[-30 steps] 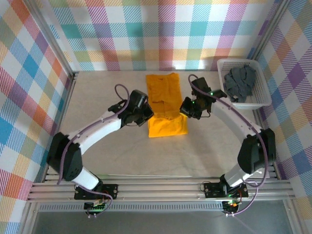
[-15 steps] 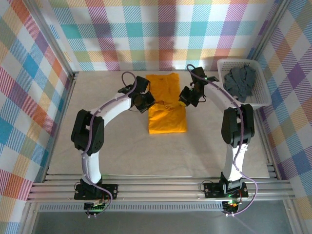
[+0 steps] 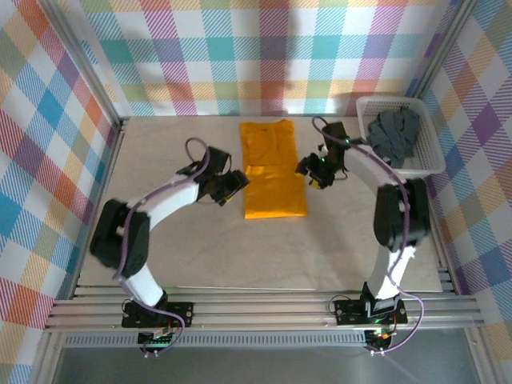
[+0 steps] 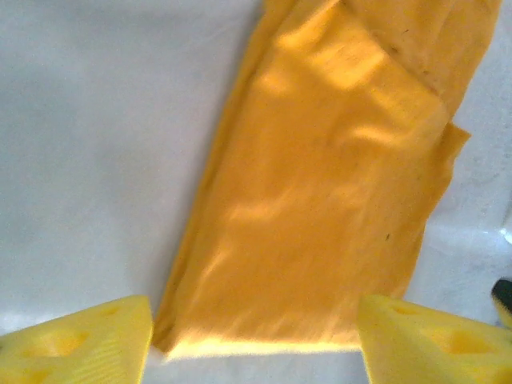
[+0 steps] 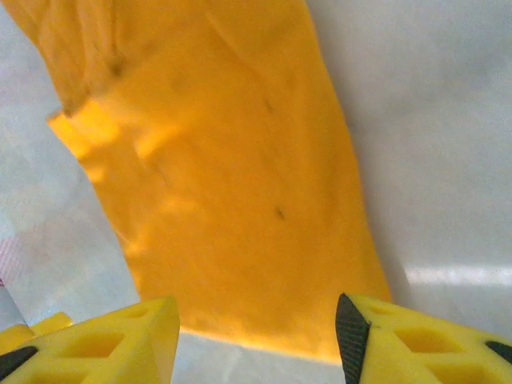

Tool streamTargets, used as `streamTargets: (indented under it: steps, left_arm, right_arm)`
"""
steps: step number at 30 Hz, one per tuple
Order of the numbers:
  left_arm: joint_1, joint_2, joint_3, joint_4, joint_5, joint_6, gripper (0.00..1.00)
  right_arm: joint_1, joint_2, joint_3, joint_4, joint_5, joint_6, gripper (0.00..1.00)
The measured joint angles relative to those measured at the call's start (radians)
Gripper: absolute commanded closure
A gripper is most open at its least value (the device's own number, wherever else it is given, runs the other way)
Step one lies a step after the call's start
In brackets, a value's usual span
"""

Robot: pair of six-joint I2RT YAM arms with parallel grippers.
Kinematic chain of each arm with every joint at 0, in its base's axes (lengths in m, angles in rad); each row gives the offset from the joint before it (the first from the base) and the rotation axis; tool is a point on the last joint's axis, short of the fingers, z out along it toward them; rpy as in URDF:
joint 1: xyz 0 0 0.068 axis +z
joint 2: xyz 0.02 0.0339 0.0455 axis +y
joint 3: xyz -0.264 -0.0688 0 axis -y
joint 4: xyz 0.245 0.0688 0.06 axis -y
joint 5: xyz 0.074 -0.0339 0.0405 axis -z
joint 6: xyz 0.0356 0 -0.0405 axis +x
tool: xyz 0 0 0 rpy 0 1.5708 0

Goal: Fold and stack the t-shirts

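A white basket (image 3: 433,165) holds the grey t-shirt (image 3: 392,134). The orange t-shirt (image 3: 274,182) lies folded on the pale table (image 3: 160,148) between my left gripper (image 4: 254,314) and right gripper (image 5: 258,308), both parted, empty. Plaid walls (image 3: 240,56) surround.

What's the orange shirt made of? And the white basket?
The orange shirt looks like soft, thin cloth with a matte finish: it lies limp and flat, with creases and folded layers. The white basket looks like hard plastic, probably moulded: its thin walls seem to be an open mesh that keeps its shape. The grey shirt inside it is crumpled cloth too.
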Motion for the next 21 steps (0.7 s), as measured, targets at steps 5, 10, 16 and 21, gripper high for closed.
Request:
streamTargets:
  steps: [5, 10, 16, 21]
  left_arm:
    - [-0.096, -0.134, -0.247, 0.129, -0.010, -0.152, 0.38]
    - [-0.119, -0.045, -0.294, 0.231, -0.001, -0.270, 0.44]
    - [-0.118, 0.050, -0.247, 0.250, 0.003, -0.327, 0.60]
    - [-0.117, 0.103, -0.191, 0.213, 0.013, -0.339, 0.69]
  right_arm:
    - [0.000, -0.217, -0.294, 0.080, -0.007, 0.028, 0.51]
    - [0.003, -0.217, -0.424, 0.151, -0.032, 0.071, 0.52]
    - [0.006, -0.111, -0.415, 0.222, -0.064, 0.087, 0.55]
    - [0.012, -0.040, -0.377, 0.231, -0.072, 0.101, 0.57]
